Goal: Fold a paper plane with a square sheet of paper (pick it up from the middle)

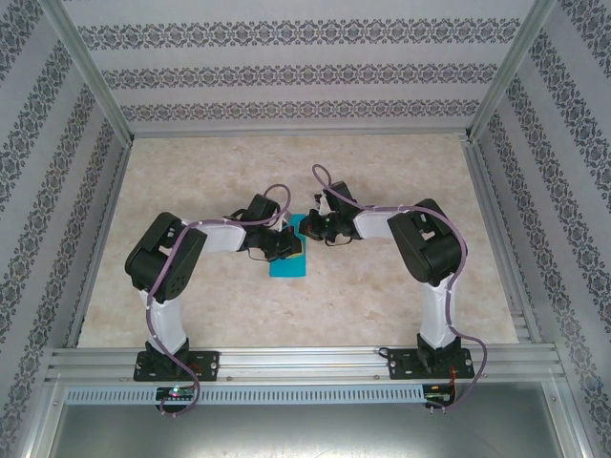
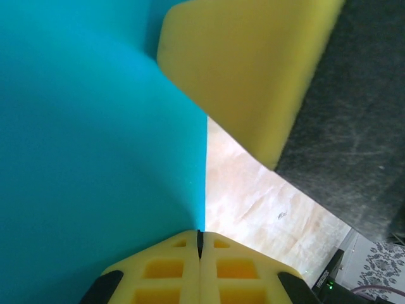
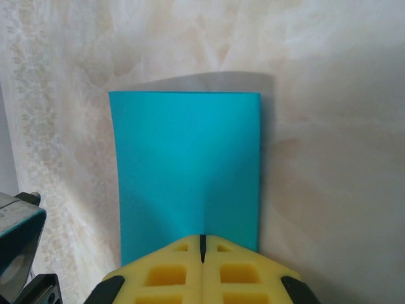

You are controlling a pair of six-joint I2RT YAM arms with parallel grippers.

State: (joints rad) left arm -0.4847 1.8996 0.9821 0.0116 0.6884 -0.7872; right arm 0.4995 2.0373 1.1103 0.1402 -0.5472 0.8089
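Well, both arms reach in toward the middle of the bench, and the teal paper lies between their tips. It looks like an upright rectangle rather than a full square, though I cannot make out any layers.

The left fingers are pressed fully together, yellow pad against yellow pad with only a hairline seam between them. In the left wrist view the paper spreads out ahead and to the left of those fingers, and its straight right-hand edge runs down into the seam, so they have it pinched. Further ahead of them, a big yellow pad of the other arm sits over the paper's far edge. Pale marbled bench shows to the right of the paper.

The right fingers are closed just as tight. From the right wrist view the paper stretches straight ahead of them, with its near edge tucked into the seam and faint creases fanning out from that spot. Its far edge is lifted a little off the bench and throws a soft shadow beyond and to the right. Low down on the left of these fingers, a dark piece of the left arm pokes in.

Patterned walls close in the bench on three sides.
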